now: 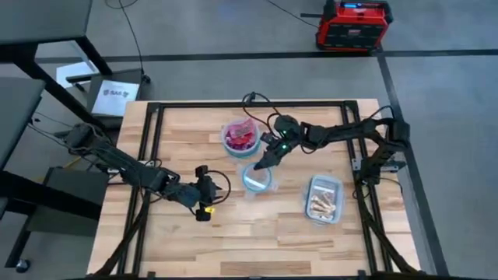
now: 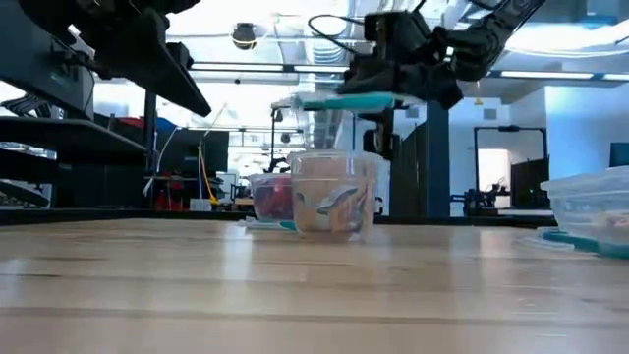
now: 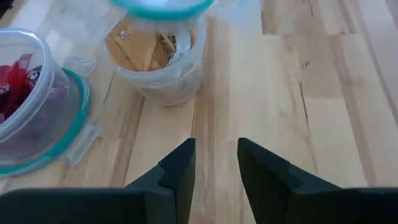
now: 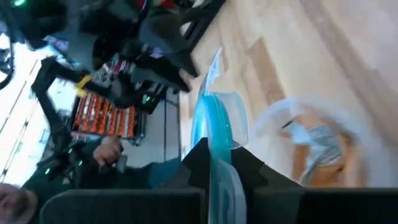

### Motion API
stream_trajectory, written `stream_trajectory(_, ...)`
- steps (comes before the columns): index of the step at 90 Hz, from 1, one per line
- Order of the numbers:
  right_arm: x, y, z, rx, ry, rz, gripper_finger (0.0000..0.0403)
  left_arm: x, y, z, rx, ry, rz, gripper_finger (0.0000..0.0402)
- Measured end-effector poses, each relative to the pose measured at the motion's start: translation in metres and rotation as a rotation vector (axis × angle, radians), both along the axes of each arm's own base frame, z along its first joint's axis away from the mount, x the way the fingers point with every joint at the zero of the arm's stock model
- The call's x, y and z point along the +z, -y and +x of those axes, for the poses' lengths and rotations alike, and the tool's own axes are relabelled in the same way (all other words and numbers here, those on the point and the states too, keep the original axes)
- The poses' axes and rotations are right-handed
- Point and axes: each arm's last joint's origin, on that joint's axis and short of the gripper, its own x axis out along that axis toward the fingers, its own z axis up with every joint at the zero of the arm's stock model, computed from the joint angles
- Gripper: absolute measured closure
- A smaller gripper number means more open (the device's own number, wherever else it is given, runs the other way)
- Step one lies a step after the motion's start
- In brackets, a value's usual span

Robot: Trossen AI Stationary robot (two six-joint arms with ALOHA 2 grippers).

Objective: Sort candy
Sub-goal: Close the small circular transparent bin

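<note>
Right claw (image 1: pixel 264 162) hovered above the middle of the table, pinching a round teal-rimmed lid (image 4: pixel 214 140) edge-on between its closed fingers. The low view showed the lid held roughly level, clear of the cup below, not touching it.

Directly under that claw stood a small clear cup (image 2: pixel 334 194) holding orange and silvery candy (image 3: pixel 148 46). Just behind the claw, toward the far edge, sat a bowl of red candy (image 1: pixel 241 137), uncovered. Off to the claw's outer side, near the right arm's base, was a rectangular tub (image 1: pixel 324 199) with pale pieces in it; what those pieces were could not be told.

Left claw (image 1: pixel 205 204) hung high over the wood, well short of the cup, fingers (image 3: pixel 180 174) parted a little and holding nothing. The cup and the red bowl lay ahead of it.

Judged step: lid about to go on, or just lifted off; the pictures did not settle which.

Risks from here:
- The grip was on the lid's rim only. A thin hold like that could let the lid swing or slip and drop onto the cup.
- The cup looked light. A lid pressed down off-centre could tip it or shove it into the red bowl and spill candy.
- Left arm reaching in could meet the right claw over the cup.
</note>
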Motion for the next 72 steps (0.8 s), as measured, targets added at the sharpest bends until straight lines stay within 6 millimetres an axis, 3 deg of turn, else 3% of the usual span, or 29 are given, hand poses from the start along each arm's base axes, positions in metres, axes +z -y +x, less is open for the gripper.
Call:
stream_trajectory(19, -0.028, 0.009, 0.005, -0.02, -0.073, 0.025, 0.0384, 0.0, -0.002, 0.001, 0.003, -0.004, 0.009, 0.0295)
stream_trajectory(57, -0.024, 0.02, 0.005, -0.023, 0.004, -0.004, 0.0367, 0.005, -0.004, 0.006, -0.005, 0.056, 0.015, 0.0295)
stream_trajectory(72, -0.024, 0.022, 0.004, -0.028, 0.0, -0.003, 0.0367, 0.015, -0.024, 0.02, -0.001, 0.152, -0.036, 0.0295)
